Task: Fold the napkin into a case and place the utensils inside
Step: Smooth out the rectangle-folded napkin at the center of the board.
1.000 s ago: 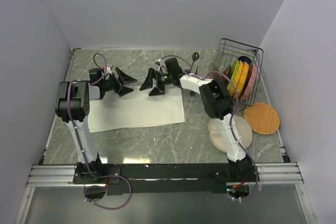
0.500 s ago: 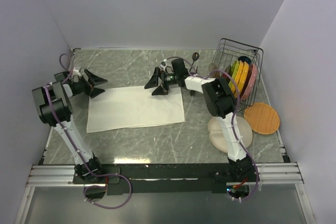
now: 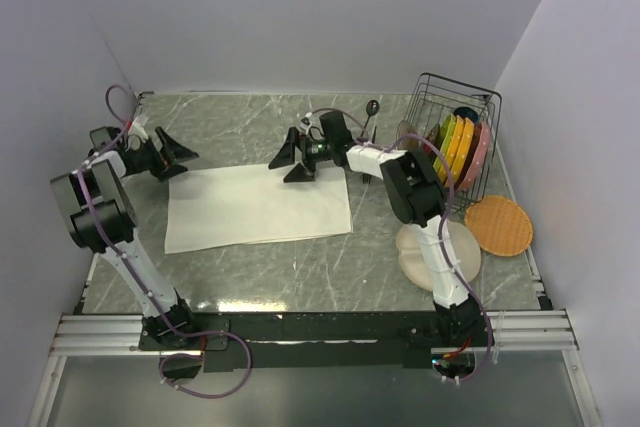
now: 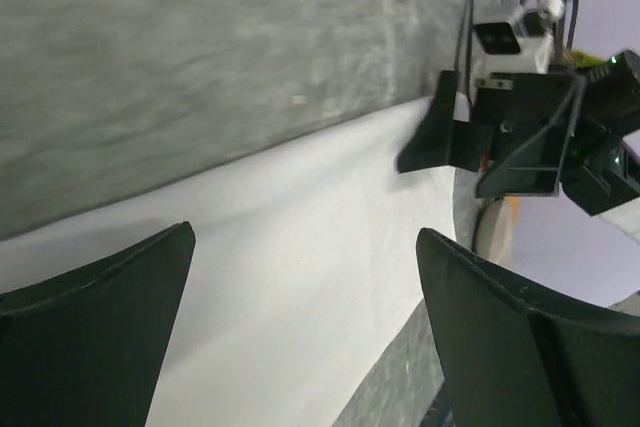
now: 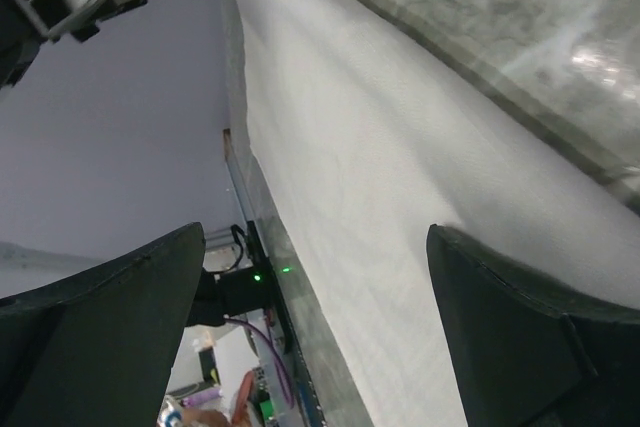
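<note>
- The left pincer (image 3: 178, 160) is spread wide and empty. It sits at the far left corner of the napkin (image 3: 260, 205); I cannot tell whether it touches the cloth.
- The right pincer (image 3: 281, 169) is also wide open and holds nothing. It hangs over the napkin's far edge, nearer the right corner, facing the left one.
- Each wrist view shows both dark fingers far apart with white cloth between them.
- The napkin lies flat as a wide rectangle in the middle of the grey marbled tabletop (image 3: 300, 267).
- A dark spoon (image 3: 372, 107) shows its bowl just past the right arm, near the far edge.
- A wire rack (image 3: 460, 85) in the far right corner holds colourful plates (image 3: 462, 144) standing on edge.
- An orange round plate (image 3: 498, 224) lies flat by the right wall, and a beige divided plate (image 3: 470, 252) sits partly under the right arm.
- Bare tabletop lies in front of the napkin and behind it.
</note>
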